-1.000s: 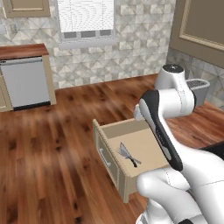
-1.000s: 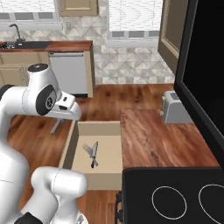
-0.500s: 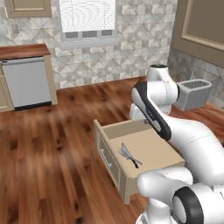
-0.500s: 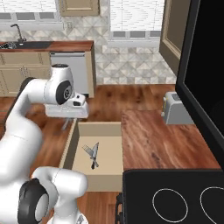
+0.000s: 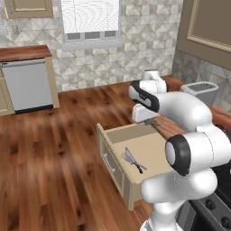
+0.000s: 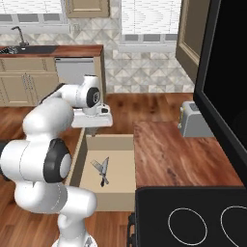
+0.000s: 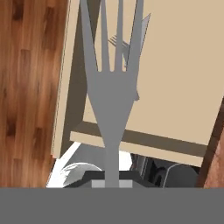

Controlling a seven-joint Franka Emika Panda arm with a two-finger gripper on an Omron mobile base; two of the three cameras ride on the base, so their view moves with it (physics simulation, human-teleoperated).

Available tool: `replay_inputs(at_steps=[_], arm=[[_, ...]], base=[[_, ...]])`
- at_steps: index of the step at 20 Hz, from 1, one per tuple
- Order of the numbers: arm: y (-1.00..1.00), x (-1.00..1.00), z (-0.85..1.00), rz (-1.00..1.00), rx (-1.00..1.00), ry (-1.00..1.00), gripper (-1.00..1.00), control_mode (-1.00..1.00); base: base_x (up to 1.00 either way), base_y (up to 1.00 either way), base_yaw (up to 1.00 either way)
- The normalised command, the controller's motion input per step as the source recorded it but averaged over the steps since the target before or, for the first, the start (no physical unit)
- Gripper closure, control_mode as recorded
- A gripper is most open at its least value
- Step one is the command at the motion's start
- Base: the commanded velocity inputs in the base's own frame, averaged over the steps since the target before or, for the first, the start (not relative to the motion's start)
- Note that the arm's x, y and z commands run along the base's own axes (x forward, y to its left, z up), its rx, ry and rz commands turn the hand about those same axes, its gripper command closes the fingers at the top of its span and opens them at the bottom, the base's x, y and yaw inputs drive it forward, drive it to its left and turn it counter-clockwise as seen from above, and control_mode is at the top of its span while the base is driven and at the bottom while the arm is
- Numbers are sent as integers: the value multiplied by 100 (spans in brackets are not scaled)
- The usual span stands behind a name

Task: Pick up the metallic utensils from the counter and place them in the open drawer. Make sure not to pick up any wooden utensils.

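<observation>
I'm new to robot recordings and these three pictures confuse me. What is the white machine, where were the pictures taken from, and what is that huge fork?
The white machine is a jointed robot arm in a computer-drawn kitchen. Two pictures come from cameras on its base, behind it on either side. The third comes from a camera on its hand, so the fork looks huge: it is shut in the gripper, right before the lens, above the open drawer. A knife and fork already lie inside. A toaster stands on the counter.

- Fork [image 7: 113, 83]: flat matt grey metal, smooth.
- Open drawer [image 5: 155, 149]: plain matt beige, with a slim silvery handle.
- Bench [image 6: 178, 154]: reddish-brown wood grain, slight sheen.
- Floor [image 5: 49, 153]: glossy dark wood planks.
</observation>
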Motion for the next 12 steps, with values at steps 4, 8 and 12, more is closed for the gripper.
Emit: replay_inputs(at_steps=[4, 8, 12], arm=[[-11, 10, -94, 6, 0, -15, 100, -100], [-15, 0, -100, 3, 0, -19, 100, -100], [-13, 0, -99, 0, 0, -13, 100, -100]], base=[[0, 0, 0], [0, 0, 0], [0, 0, 0]])
